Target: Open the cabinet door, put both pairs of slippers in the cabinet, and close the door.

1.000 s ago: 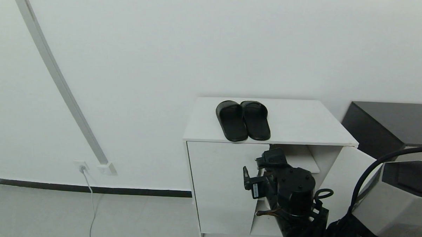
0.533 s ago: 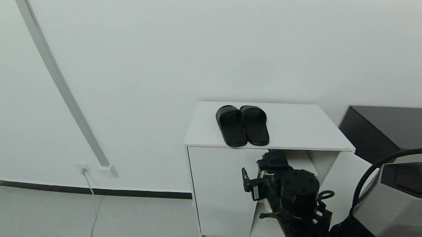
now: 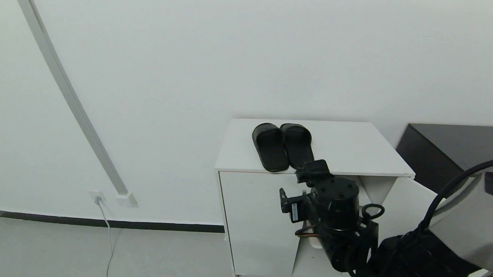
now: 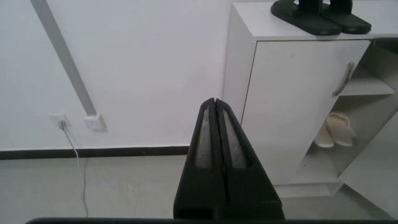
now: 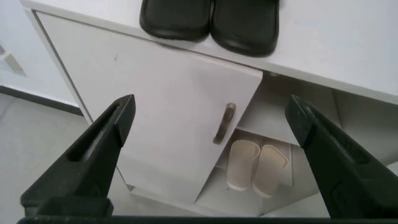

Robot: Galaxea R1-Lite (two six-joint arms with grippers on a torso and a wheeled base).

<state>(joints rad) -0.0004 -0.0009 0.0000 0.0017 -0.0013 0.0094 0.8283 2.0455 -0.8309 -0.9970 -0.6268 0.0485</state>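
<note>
Right wrist view: R gripper (image 5: 210, 106) fingers wide apart, facing cabinet (image 5: 161, 124) front; black slippers (image 5: 208, 22) on top, beige pair (image 5: 254, 165) inside on shelf, right door open. L gripper (image 4: 216, 106) fingers pressed together.

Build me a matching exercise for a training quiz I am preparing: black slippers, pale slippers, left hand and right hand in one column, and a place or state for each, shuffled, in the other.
Column one
1. black slippers
2. pale slippers
3. left hand
4. right hand

Column two
A. open, with nothing between its fingers
B. inside the cabinet
C. shut, holding nothing
D. on top of the cabinet

Pairs: 1-D, 2-B, 3-C, 4-A
</note>
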